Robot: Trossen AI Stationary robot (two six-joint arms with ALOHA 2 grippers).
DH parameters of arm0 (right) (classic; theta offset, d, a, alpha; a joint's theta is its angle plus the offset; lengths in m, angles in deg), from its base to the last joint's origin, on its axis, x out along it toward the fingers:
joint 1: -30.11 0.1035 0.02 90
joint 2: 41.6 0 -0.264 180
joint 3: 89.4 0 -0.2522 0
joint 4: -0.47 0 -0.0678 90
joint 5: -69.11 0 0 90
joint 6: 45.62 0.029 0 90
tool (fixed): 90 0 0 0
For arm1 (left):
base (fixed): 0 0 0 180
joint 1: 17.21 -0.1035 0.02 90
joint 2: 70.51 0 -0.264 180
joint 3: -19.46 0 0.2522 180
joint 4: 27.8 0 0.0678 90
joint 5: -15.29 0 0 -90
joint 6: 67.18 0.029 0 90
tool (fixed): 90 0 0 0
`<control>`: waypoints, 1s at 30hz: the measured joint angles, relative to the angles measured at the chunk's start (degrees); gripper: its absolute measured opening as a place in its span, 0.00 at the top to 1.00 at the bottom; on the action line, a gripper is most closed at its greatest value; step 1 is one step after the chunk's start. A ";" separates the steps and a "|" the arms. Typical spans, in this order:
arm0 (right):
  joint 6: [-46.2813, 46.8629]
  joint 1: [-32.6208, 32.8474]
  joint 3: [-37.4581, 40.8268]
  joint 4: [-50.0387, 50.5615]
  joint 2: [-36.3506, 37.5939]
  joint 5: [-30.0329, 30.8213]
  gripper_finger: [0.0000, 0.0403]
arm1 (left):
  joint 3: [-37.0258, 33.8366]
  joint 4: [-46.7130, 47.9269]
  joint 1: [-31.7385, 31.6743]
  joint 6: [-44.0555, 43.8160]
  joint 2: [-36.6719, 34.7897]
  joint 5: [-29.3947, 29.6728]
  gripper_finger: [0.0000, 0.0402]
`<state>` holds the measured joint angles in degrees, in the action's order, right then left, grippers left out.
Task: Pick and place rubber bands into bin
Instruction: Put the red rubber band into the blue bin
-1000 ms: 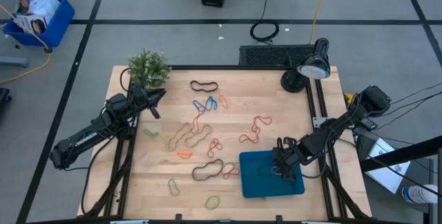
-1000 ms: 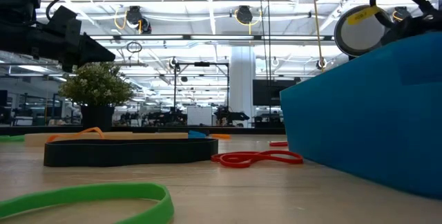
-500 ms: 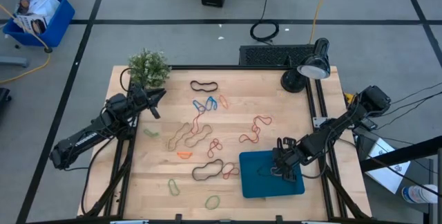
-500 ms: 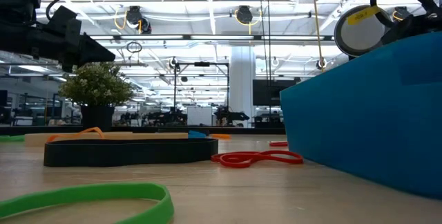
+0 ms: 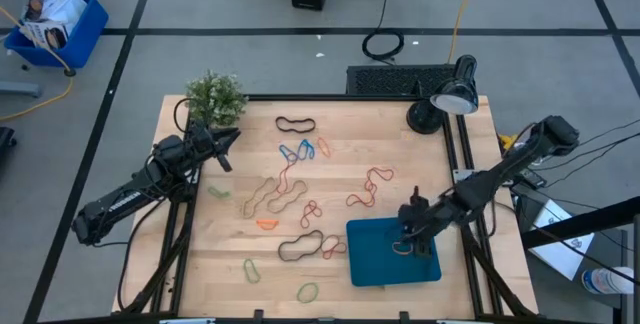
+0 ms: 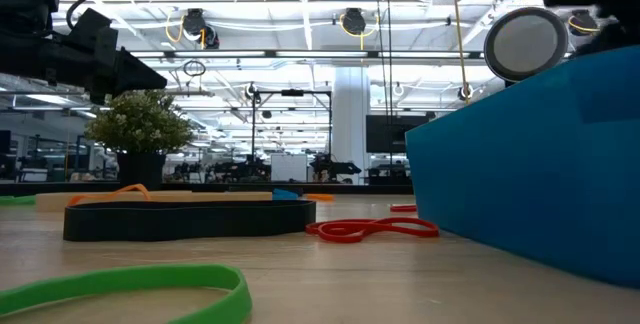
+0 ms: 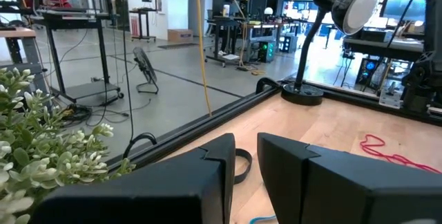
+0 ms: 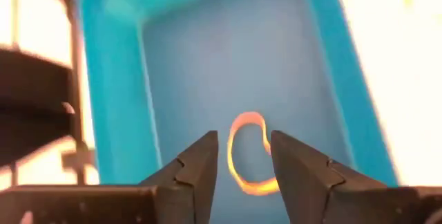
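Note:
Many rubber bands lie loose on the wooden table: black ones (image 5: 295, 124), blue ones (image 5: 297, 150), red ones (image 5: 372, 186), tan ones (image 5: 275, 194) and green ones (image 5: 251, 270). The teal bin (image 5: 375, 264) sits near the front right. An orange rubber band (image 8: 248, 151) lies flat on the bin's floor. My right gripper (image 5: 408, 239) hangs open above it, slanting down, its fingers (image 8: 200, 162) to either side of the band in the wrist view and clear of it. My left gripper (image 5: 232, 136) waits level at the table's left, beside the plant, slightly open and empty.
A potted plant (image 5: 214, 99) stands at the far left corner and a desk lamp (image 5: 450, 99) at the far right. A bright-blue crate (image 5: 55, 24) sits on the floor beyond the table. Black (image 6: 190, 219), red (image 6: 370, 229) and green (image 6: 130, 289) bands lie left of the bin wall (image 6: 530, 154).
My right gripper has risen from low in the bin to a little above it, mostly in the last half second, and points down less steeply. The bin and the bands on the table have stayed where they were.

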<state>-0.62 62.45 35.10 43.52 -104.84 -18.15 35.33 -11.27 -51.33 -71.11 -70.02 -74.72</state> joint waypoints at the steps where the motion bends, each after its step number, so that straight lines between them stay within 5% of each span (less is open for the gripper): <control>1: -0.76 -0.46 0.00 -0.56 1.29 1.37 0.68 | 0.00 0.00 0.00 0.02 -0.02 0.00 0.82; 11: -5.66 -12.15 -0.04 -2.69 4.45 4.72 0.68 | 0.00 0.00 0.00 0.09 0.00 0.00 0.82; 22: -11.35 -33.77 -0.04 -3.88 1.33 4.68 0.68 | 0.00 0.00 0.00 0.07 -0.01 0.04 0.82; 30: -21.76 -40.40 -0.02 -17.67 0.54 4.57 0.68 | 0.00 0.00 0.00 0.43 -0.01 0.07 0.82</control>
<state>-22.38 22.05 35.08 25.85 -104.29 -13.58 35.33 -11.27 -51.34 -70.68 -70.03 -74.65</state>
